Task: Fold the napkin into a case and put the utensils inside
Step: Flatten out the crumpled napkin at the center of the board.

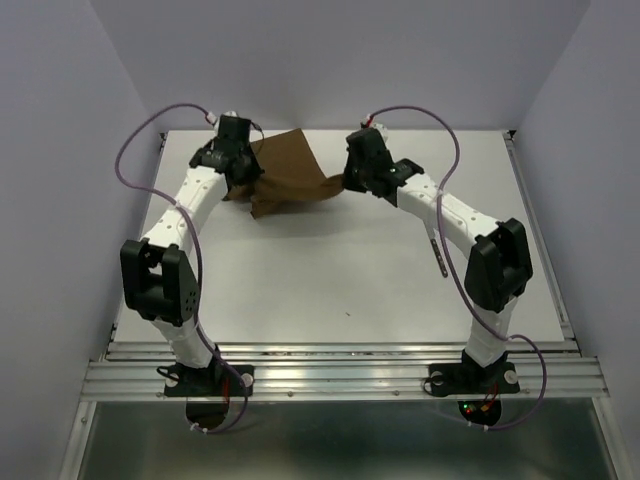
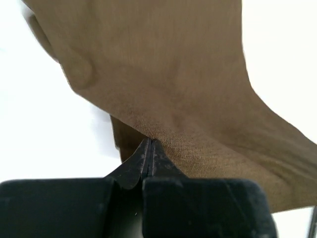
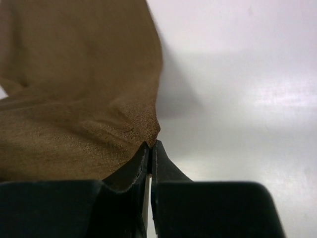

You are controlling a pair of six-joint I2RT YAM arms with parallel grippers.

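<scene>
**Left claw.** The left claw (image 2: 148, 145) stood with its two black fingers (image 2: 159, 161) pressed together, no gap visible between the tips. They were clamped on the napkin (image 2: 173, 74). The cloth entered the grip at the fingertips and spread away toward 12 o'clock and 3 o'clock in the left wrist view. A fold of the same cloth showed below the tips, at 9 o'clock of them.

**Right claw.** The right claw (image 3: 150, 147) was likewise closed, fingertips together. It pinched the napkin (image 3: 74, 99) at a pointed corner, which sat just at the tips. The rest of the cloth lay toward 9 and 10 o'clock of the claw. White bench (image 3: 237, 74) showed at 1 to 3 o'clock, with a grey shadow beside the cloth edge.

**Task items, top view.** The dark brown napkin (image 1: 290, 175) was at the far part of the bench (image 1: 330, 290), roughly 11 o'clock from its centre. It spanned the two claws, the left at its 9 o'clock side and the right at its 3 o'clock corner. It was creased and not flat, with one flap reaching toward 7 o'clock. It was not folded into a case. One utensil (image 1: 438, 258), slim and silver, lay on the bench at about 3 o'clock of centre, well apart from the napkin. Its far end was hidden under the right arm, so knife or fork could not be told
</scene>
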